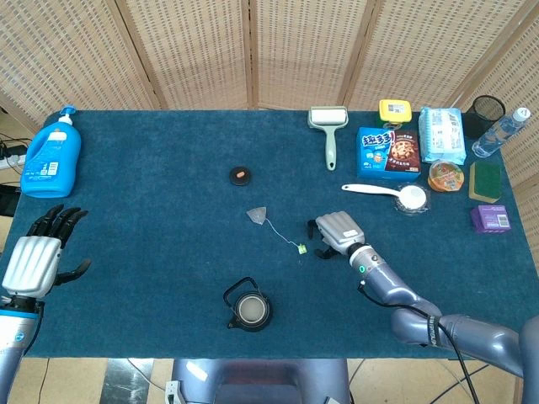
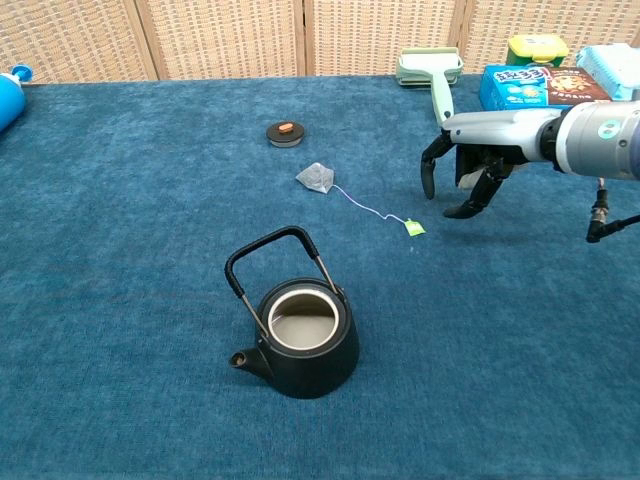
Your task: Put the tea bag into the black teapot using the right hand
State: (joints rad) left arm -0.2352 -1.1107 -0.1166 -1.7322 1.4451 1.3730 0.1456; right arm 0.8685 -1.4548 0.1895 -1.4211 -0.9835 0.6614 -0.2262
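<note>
Just to the right of the tea bag's green paper tag (image 1: 301,248), the right hand (image 2: 463,168) hangs palm-down over the blue cloth with its dark fingers (image 2: 430,172) spread and curled downward, holding nothing. From the tag a thin string runs away from the hand to the tea bag (image 2: 316,178) lying flat on the cloth. The black teapot (image 2: 302,334), lidless and upright, stands nearer the camera, well apart from the hand. Its small lid (image 2: 284,132) lies beyond the tea bag. The left hand (image 1: 38,256) hovers at the left table edge, fingers splayed, empty.
</note>
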